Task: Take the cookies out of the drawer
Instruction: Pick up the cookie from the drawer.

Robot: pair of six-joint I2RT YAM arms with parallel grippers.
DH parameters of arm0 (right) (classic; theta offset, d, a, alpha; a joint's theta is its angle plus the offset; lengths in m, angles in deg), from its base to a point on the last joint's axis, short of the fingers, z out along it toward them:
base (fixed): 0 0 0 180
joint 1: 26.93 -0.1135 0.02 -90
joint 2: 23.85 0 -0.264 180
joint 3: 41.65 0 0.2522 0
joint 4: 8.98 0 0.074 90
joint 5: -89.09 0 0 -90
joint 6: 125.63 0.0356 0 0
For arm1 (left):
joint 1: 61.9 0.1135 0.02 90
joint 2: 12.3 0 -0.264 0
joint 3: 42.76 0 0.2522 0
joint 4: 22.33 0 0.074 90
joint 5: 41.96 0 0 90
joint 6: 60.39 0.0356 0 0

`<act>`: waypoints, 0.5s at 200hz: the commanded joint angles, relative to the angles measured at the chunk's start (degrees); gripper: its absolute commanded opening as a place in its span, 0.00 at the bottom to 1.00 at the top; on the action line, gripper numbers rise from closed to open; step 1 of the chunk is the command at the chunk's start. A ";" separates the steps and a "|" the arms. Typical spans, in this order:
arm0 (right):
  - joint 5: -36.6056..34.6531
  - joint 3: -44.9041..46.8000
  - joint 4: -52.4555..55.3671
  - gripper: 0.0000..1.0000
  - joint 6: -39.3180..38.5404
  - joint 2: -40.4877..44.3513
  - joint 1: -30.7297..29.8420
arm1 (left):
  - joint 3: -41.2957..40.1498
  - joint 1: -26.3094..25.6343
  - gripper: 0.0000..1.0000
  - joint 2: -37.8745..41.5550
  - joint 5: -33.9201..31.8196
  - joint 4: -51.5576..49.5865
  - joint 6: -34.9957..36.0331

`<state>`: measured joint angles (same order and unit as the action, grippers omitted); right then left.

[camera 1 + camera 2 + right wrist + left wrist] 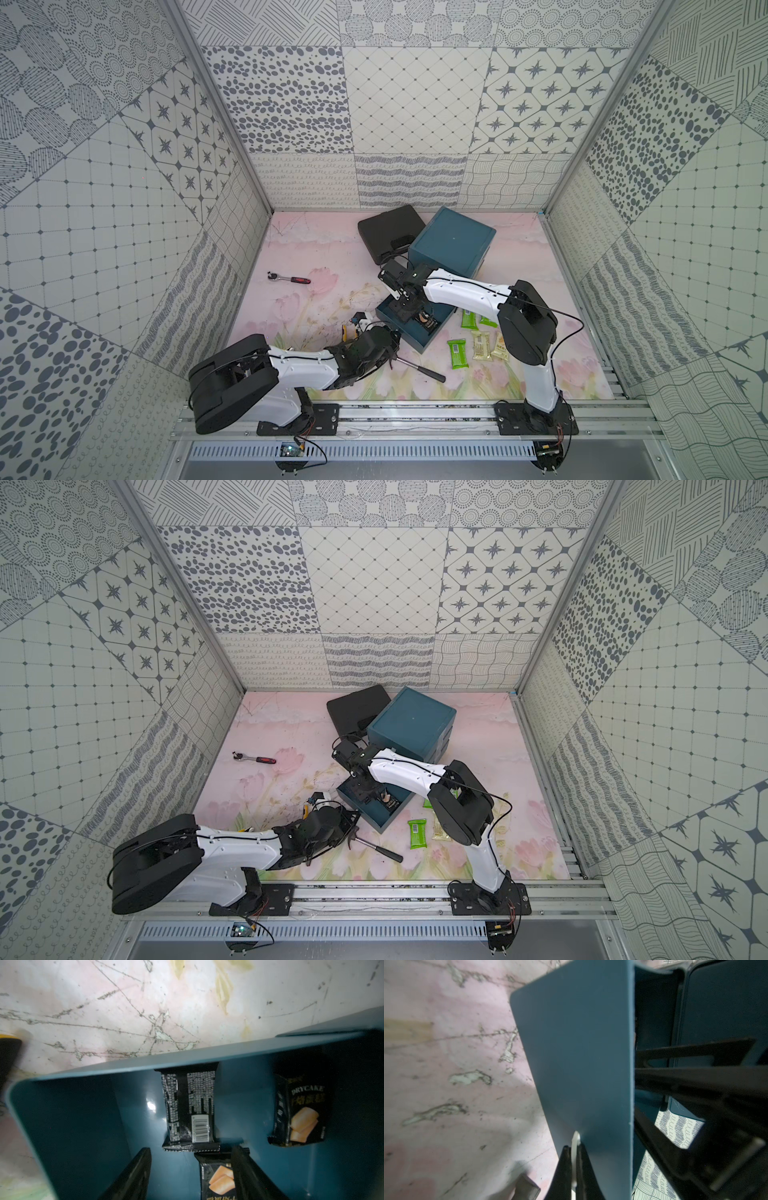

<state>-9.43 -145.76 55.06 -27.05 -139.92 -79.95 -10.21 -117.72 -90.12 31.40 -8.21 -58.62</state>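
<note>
Right claw (191, 1148) half-open, apparently above cookies (189, 1105)

Glossy-wrapped cookies (190, 1109), smooth plastic drawer (72, 1126)

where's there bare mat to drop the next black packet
Widest bare pink floral mat is right of the teal drawer cabinet; another patch lies between the red-handled ratchet and black case. Crowded beside the open drawer: green packets and tan packets.
</note>
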 commanded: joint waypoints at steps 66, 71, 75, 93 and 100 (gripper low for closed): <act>2.28 -4.66 -2.73 0.70 -2.14 -6.41 0.46 | -0.27 -0.13 0.00 0.74 -2.16 -3.53 0.86; 2.07 -4.79 -2.84 0.69 -2.11 -6.68 0.41 | -0.32 -0.12 0.00 0.74 -2.23 -3.52 0.86; 2.03 -4.84 -2.82 0.69 -2.20 -6.90 0.45 | -0.25 -0.11 0.00 0.81 -2.25 -3.45 0.86; 1.43 -5.17 -2.82 0.68 -2.24 -7.91 0.53 | -0.33 -0.13 0.00 0.82 -2.41 -3.53 0.86; 1.14 -5.19 -2.83 0.68 -2.25 -8.22 0.57 | -0.28 -0.18 0.00 0.84 -2.43 -3.50 0.86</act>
<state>-7.83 -149.58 53.22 -28.69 -146.04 -79.44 -10.32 -117.72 -89.53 31.14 -8.69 -58.62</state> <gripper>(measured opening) 0.684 0.089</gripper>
